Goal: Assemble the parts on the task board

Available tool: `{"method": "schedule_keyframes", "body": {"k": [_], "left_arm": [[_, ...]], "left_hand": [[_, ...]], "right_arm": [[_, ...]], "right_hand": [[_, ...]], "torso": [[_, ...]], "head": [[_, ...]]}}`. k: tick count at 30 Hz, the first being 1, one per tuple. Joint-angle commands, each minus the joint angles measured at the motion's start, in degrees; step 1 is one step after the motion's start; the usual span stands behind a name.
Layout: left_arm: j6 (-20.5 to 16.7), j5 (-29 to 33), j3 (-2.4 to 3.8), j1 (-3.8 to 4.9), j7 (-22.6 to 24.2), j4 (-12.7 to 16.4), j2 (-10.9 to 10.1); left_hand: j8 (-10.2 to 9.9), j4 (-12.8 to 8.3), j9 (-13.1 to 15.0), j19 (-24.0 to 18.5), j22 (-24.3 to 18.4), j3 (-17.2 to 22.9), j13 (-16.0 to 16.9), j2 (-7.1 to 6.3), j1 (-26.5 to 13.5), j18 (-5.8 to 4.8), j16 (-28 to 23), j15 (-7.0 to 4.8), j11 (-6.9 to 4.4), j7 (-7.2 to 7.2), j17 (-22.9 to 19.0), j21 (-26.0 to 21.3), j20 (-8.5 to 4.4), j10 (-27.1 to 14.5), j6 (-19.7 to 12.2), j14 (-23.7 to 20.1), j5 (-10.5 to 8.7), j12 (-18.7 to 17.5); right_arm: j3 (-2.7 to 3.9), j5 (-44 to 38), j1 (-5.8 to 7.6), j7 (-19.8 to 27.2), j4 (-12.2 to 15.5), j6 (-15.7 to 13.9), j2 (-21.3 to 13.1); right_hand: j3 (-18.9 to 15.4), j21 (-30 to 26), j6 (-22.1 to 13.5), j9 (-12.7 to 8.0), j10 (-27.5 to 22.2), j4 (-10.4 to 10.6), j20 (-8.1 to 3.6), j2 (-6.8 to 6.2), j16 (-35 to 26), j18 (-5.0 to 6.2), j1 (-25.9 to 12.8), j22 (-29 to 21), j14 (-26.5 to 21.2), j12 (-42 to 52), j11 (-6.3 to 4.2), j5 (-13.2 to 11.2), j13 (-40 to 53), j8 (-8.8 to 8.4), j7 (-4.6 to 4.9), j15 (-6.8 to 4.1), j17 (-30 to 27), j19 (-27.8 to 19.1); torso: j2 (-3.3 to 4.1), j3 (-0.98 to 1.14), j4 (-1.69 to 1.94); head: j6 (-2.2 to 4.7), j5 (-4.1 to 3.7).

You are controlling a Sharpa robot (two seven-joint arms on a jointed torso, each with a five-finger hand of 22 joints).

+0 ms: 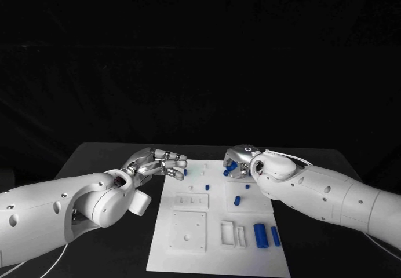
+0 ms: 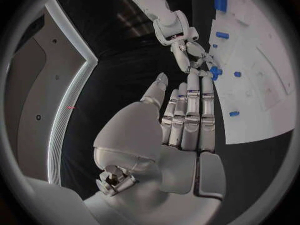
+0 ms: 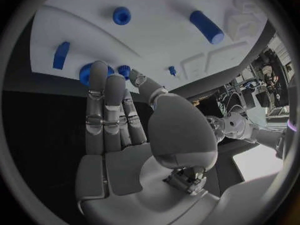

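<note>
Head view: the right hand (image 1: 238,163) is down at the far edge of the task board (image 1: 219,255), fingers pinching a small blue part (image 1: 230,167). The left hand (image 1: 163,162) waits just beside the board's far left corner, fingers extended and holding nothing. Nearer the robot lie a short blue peg (image 1: 237,200) and two long blue cylinders (image 1: 261,235), well clear of both hands on the desk (image 1: 100,156).

Black table (image 1: 109,156); on it, white task board (image 1: 219,255) lying flat, far end between left hand (image 1: 163,162) and right hand (image 1: 238,162).
</note>
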Motion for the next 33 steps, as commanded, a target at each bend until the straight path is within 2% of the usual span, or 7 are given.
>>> {"method": "schedule_keyframes", "body": {"k": [1, 12, 14, 15, 18, 24, 33], "left_arm": [[1.0, -0.4, 0.07, 0.19, 0.1, 0.0, 0.2], [1.0, -0.4, 0.10, 0.40, 0.0, 0.0, 0.3], [1.1, -0.4, 0.11, 0.43, 0.0, 0.0, 0.3], [1.1, -0.4, 0.11, 0.44, 0.0, 0.0, 0.3], [1.1, -0.5, 0.12, 0.48, -0.1, -0.1, 0.3], [1.2, -0.5, 0.12, 0.52, -0.2, -0.1, 0.2], [1.4, -0.5, 0.12, 0.56, -0.4, -0.3, 0.1]], "left_hand": [[-0.1, -0.2, 0.0, -0.3, 0.0, 0.0, 0.0, 0.18, -0.5, 0.89, 0.0, 0.05, 0.04, 0.07, -0.1, 0.0, 0.06, -0.3, -0.4, -0.3, -0.35, -0.3], [-0.1, -0.1, 0.0, -0.3, -0.4, -0.1, 0.0, 0.18, -0.5, 0.90, -0.1, 0.07, 0.06, 0.08, -0.2, -0.1, 0.11, -0.4, -0.4, -0.2, -0.42, -0.3], [-0.1, -0.1, 0.0, -0.3, -0.4, -0.1, 0.0, 0.18, -0.5, 0.90, -0.1, 0.07, 0.06, 0.08, -0.2, -0.1, 0.11, -0.4, -0.4, -0.2, -0.42, -0.3], [-0.1, -0.1, 0.0, -0.3, -0.4, -0.1, 0.0, 0.18, -0.5, 0.90, -0.1, 0.07, 0.06, 0.08, -0.2, -0.1, 0.11, -0.4, -0.4, -0.2, -0.42, -0.3], [-0.1, 0.0, 0.0, -0.2, -0.5, -0.2, 0.0, 0.17, -0.5, 0.91, -0.1, 0.07, 0.08, 0.09, -0.3, -0.1, 0.11, -0.4, -0.4, -0.2, -0.47, -0.3], [-0.1, 0.0, 0.0, -0.2, -0.5, -0.2, 0.0, 0.17, -0.5, 0.91, -0.1, 0.07, 0.08, 0.09, -0.3, -0.1, 0.11, -0.4, -0.4, -0.2, -0.47, -0.3], [-0.1, 0.1, 0.0, -0.2, -0.8, -0.3, 0.0, 0.15, -0.5, 0.90, -0.1, 0.08, 0.08, 0.09, -0.4, -0.1, 0.13, -0.4, -0.5, -0.2, -0.49, -0.3]], "right_arm": [[-0.01, -1.3, -0.09, -0.6, 0.1, 0.1, 0.1], [-0.01, -1.3, -0.29, -0.5, 0.0, 0.5, 0.2], [-0.01, -1.3, -0.32, -0.6, 0.0, 0.5, 0.3], [-0.01, -1.3, -0.33, -0.6, 0.0, 0.5, 0.3], [-0.01, -1.3, -0.36, -0.6, 0.0, 0.4, 0.2], [-0.01, -1.3, -0.45, -0.6, 0.1, -0.9, 0.2], [-0.01, -1.5, -0.54, -1.2, 0.6, -4.7, 0.1]], "right_hand": [[1.0, -0.2, 0.4, -0.1, 0.8, 0.1, -0.18, -0.45, 0.3, 0.58, -0.3, 0.7, -0.4, -0.1, -0.04, 0.1, 0.0, -0.24, 0.05, -0.18, 0.1, 0.2], [4.3, -0.6, 1.5, -0.1, 2.1, 0.2, -0.42, -0.34, 0.6, 0.49, -1.5, 3.5, -0.5, 0.0, -0.36, -0.7, 0.0, -0.22, 0.06, -0.41, 0.1, 0.0], [5.4, -0.6, 1.8, -0.1, 2.4, 0.1, -0.48, 0.14, 0.7, 0.53, -1.1, 3.8, -0.5, 0.0, -0.43, -1.9, 0.0, -0.20, 0.10, -0.48, 0.1, 0.0], [7.1, -0.5, 2.0, -0.1, 2.6, 0.2, -0.54, -0.38, 0.8, 0.50, -1.7, 4.6, -0.5, 0.0, -0.47, -2.1, 0.0, -0.22, 0.09, -0.51, 0.1, -0.1], [8.0, -0.5, 2.3, 0.0, 3.2, 0.3, -0.61, -0.14, 0.9, 0.51, -1.7, 5.2, -0.5, -0.1, -0.59, -2.8, 0.0, -0.21, 0.12, -0.60, 0.2, -0.2], [11.7, -0.2, 3.5, 0.0, 5.3, 0.6, -1.01, 0.55, 1.2, 0.42, -1.9, 6.6, -0.6, -0.1, -1.08, -4.3, 0.0, -0.18, 0.23, -1.04, 0.4, -0.4], [16.3, 1.4, 7.1, 0.2, 10.1, 1.3, -2.21, 1.47, 1.4, -0.58, -2.0, 10.0, -0.7, 0.0, -2.48, -6.8, 0.1, -0.18, -0.72, -2.14, 0.5, -0.6]], "torso": [[0.67, -0.18, 0.23], [1.66, -0.26, 0.27], [1.78, -0.25, 0.31], [1.87, -0.21, 0.31], [2.10, -0.19, 0.26], [2.52, -0.13, 0.16], [3.00, -0.12, 0.25]], "head": [[0.13, -0.30], [0.29, -0.19], [0.33, -0.23], [0.38, -0.25], [0.60, -0.23], [0.94, -0.18], [1.47, -0.28]]}}
